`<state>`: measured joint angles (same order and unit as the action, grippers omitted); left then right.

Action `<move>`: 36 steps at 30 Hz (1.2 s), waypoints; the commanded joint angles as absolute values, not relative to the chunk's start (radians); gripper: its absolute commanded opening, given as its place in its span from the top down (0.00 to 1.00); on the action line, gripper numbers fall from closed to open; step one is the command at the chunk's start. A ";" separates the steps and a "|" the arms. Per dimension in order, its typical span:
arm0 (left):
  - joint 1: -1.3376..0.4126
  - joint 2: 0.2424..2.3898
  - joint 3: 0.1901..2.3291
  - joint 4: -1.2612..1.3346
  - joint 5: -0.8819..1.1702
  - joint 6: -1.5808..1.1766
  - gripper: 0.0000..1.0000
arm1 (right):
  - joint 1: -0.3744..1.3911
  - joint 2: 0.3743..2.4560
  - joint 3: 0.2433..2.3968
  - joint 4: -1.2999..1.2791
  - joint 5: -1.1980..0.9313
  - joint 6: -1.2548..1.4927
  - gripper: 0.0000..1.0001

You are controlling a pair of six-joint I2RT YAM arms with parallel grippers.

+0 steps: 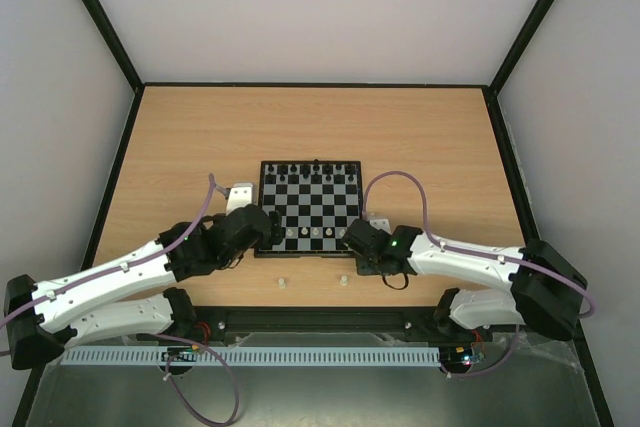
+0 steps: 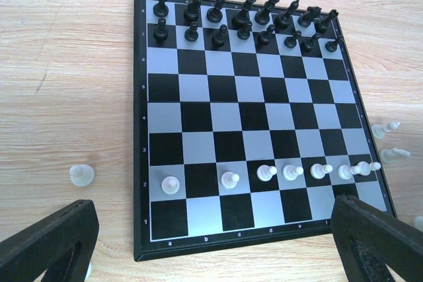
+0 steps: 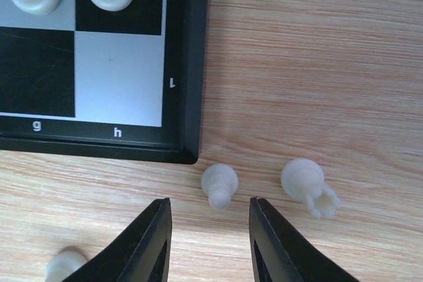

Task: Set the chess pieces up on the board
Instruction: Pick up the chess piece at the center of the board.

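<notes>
Though black pieces (image 1: pixel 300 171) line the far rows of the board (image 1: pixel 312 203) overhead, the left wrist shows the left gripper (image 2: pixel 211 226) gaping empty at its near edge. Right wrist: right gripper (image 3: pixel 209 219) open, empty, before a white pawn (image 3: pixel 219 185) off the board's corner; light, slick, likely best pinched mid-body.

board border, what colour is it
Black, clearest in the right wrist view along the board edge.
</notes>
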<state>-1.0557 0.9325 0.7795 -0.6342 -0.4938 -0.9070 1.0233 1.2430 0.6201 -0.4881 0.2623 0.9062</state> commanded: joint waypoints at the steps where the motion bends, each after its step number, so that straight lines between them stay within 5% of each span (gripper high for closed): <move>1: -1.063 0.916 0.765 -0.643 -0.501 -0.907 0.01 | 1.032 1.280 0.625 -0.505 0.308 0.925 0.68; 19: -1.062 0.910 0.760 -0.647 -0.505 -0.906 0.01 | 1.030 1.316 0.689 -0.533 0.351 0.897 0.98; 28: -1.062 0.907 0.761 -0.658 -0.517 -0.910 0.01 | 1.039 1.256 0.804 -0.602 0.318 0.850 0.99; 36: -1.062 0.784 0.757 -0.696 -0.551 -0.937 0.01 | 1.079 1.424 1.018 -0.609 0.298 0.773 0.99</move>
